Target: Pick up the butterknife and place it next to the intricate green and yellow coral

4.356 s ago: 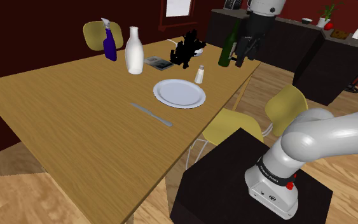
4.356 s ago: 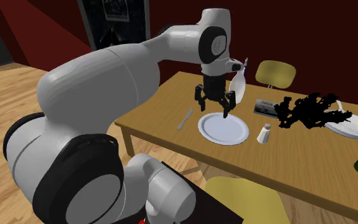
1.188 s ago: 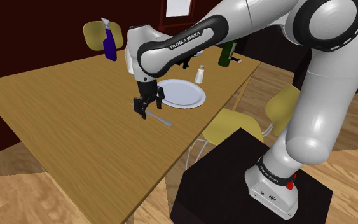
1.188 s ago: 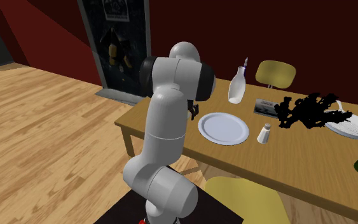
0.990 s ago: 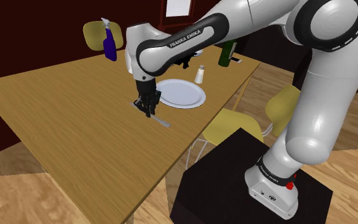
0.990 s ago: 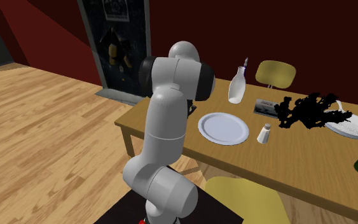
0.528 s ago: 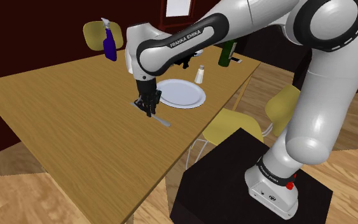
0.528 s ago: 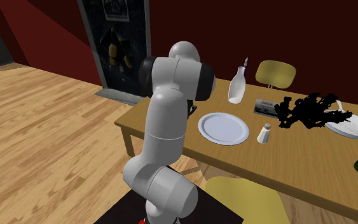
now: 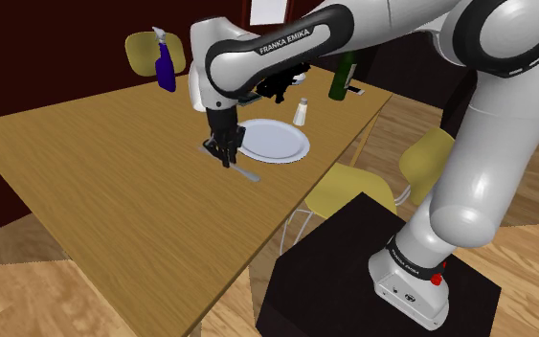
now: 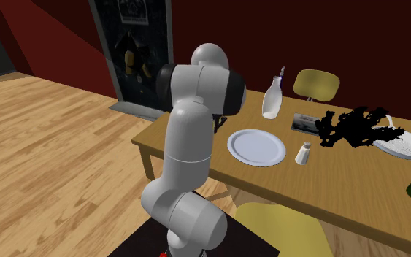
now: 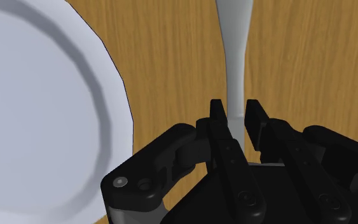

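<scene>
Fingers of the black gripper are pinched on a grey butterknife, clasping its narrow part from both sides while the longer stretch runs straight out ahead of the hand. The knife sits just beside the round white plate, off the rim on the shoulder view's left and not touching it. It lies roughly level with the wooden table; whether it rests on the wood or is raised a little off it I cannot tell. The white arm reaches over the table beside the plate, with the hand pointing downward at the knife. A black branching coral stands well apart from the plate, beyond it toward the second exterior view's right. A small white salt shaker is near the plate on that same side, between plate and coral. A white bottle stands behind the plate in the second exterior view. A blue spray bottle is far off to the plate's left in the shoulder view, and a dark green bottle stands beyond the shaker from the plate
</scene>
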